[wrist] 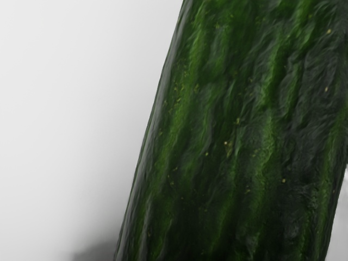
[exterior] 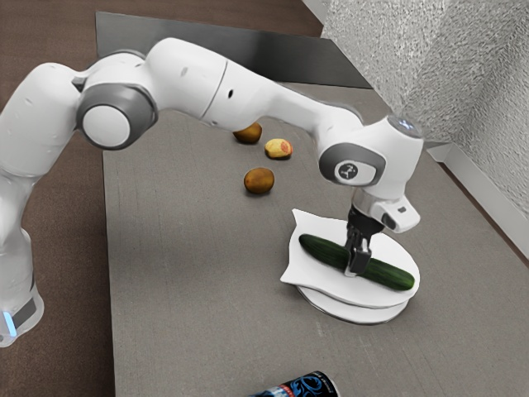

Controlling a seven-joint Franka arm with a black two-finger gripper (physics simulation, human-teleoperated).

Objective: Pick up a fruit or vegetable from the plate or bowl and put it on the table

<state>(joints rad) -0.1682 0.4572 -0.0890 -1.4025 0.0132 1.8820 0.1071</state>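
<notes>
Pincer [exterior: 356,265]: can't tell if clamped | cucumber [exterior: 388,275]: midsection partly hidden | can [exterior: 312,387]: cut off

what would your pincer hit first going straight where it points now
Probably the upper white plate: my pincer points down, its lower end low beside the cucumber, though the gap is unclear.

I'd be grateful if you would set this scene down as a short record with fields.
gripper: at the middle of the cucumber
cucumber: over the pointed white dish
dish: stacked on a round plate
also on table: brown fruit, second brown fruit, yellow-red fruit, can
task: cucumber not yet on table
</notes>
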